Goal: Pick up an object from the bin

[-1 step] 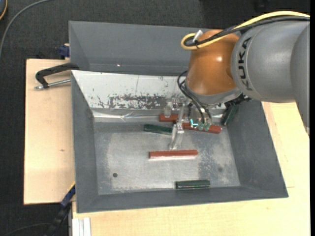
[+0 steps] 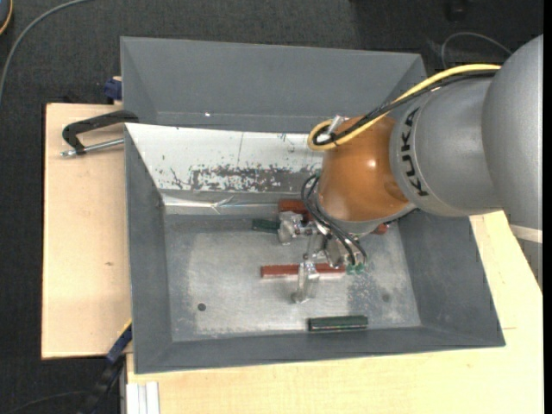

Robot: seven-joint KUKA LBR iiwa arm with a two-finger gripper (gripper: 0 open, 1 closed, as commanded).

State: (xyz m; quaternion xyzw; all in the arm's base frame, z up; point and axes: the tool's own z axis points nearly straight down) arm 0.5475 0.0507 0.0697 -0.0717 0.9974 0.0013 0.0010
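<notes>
Jaws: at the red-brown bar [image 2: 278, 272] in the middle of the bin [image 2: 259, 76]; spread or pinching, cannot tell.
Nearby: 1 dark bar [image 2: 338, 323] by the near wall.

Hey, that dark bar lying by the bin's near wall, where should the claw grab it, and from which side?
Probably at its middle, from straight above, closing across its narrow width: the dark bar lies flat, long side along the near wall, apart from other things.

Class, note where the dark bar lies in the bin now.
In the camera view the dark bar lies on the bin floor by the near wall, right of centre, just below the gripper and the reddish strip.
</notes>
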